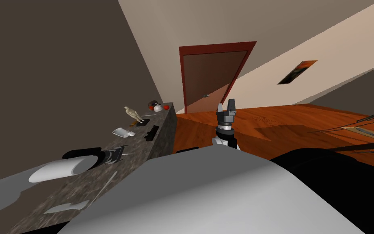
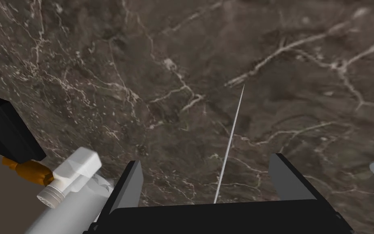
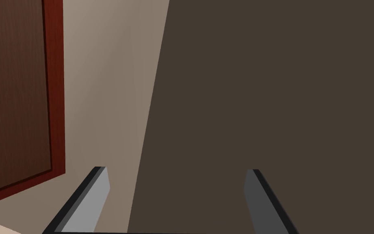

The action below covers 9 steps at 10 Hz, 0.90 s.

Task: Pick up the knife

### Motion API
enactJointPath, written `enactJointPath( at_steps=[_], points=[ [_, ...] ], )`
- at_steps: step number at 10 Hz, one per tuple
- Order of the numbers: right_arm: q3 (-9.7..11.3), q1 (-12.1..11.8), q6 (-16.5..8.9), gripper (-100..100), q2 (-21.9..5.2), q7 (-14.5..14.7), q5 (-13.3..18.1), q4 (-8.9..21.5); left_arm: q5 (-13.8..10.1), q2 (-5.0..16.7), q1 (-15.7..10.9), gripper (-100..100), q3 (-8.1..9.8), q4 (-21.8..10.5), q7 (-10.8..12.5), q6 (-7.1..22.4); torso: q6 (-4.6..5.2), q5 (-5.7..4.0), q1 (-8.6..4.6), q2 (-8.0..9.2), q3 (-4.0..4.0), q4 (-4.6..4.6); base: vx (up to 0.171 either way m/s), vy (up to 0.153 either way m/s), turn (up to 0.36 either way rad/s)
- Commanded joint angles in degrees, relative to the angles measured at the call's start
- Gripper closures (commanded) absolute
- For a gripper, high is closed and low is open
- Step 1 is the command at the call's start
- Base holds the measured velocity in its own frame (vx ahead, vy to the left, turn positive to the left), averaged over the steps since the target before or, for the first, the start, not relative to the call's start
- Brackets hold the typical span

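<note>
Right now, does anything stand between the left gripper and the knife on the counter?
Nothing visible does. The left gripper is open over the dark marbled counter, and the thin knife shows in the gap between its fingers. The white shaker lies off beside one finger, apart from the knife.

Head camera, rolled, looks steeply down: worktop [image 1: 56, 191] at nine o'clock, door [image 1: 210, 77] at twelve. Left wrist camera looks closely down on that worktop; right wrist camera faces the door.

A home, by its marbled counter [image 1: 60, 191] (small figurine [image 1: 132, 113] on it), wooden floor [image 1: 295, 122], red-framed door [image 1: 210, 77], wall picture [image 1: 297, 72].
</note>
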State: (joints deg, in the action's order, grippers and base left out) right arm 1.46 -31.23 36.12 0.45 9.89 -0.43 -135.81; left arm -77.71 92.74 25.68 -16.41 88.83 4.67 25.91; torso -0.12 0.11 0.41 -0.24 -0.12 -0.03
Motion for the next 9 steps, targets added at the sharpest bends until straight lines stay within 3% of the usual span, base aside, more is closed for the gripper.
enactJointPath(
  at_steps=[1,3,4,7,9],
  points=[
    [0.0,0.0,0.0,0,0.0,0.0,0.0,0.0,-1.9,0.5,0.1,-100,-0.56,-1.4,-1.1,0.7,0.00,0.00,0.00,0.00,0.00,0.00,0.003,0.063,-0.116],
    [0.0,0.0,0.0,0,0.0,0.0,0.0,0.0,-5.4,2.7,1.5,-100,-2.33,-4.4,-1.6,3.0,-0.02,0.01,0.02,-0.02,-0.01,0.00,0.003,0.077,-0.266],
    [0.0,0.0,0.0,0,0.0,0.0,0.0,0.0,-5.4,2.7,1.5,-100,-2.33,-4.4,-1.6,3.0,0.00,0.03,0.10,-0.02,-0.01,-0.01,0.000,0.085,-0.124],
    [0.0,0.0,0.0,0,0.0,0.0,0.0,0.0,-9.3,4.6,3.5,-100,-4.68,-7.5,-2.2,5.6,-0.01,0.04,0.14,-0.06,-0.04,-0.01,0.005,0.094,-0.209],
    [0.0,0.0,0.0,0,0.0,0.0,0.0,0.0,-10.3,4.9,4.1,-100,-5.30,-8.1,-2.4,6.2,-0.08,0.04,0.07,-0.04,-0.02,0.00,0.000,0.064,-0.081]
  ],
)
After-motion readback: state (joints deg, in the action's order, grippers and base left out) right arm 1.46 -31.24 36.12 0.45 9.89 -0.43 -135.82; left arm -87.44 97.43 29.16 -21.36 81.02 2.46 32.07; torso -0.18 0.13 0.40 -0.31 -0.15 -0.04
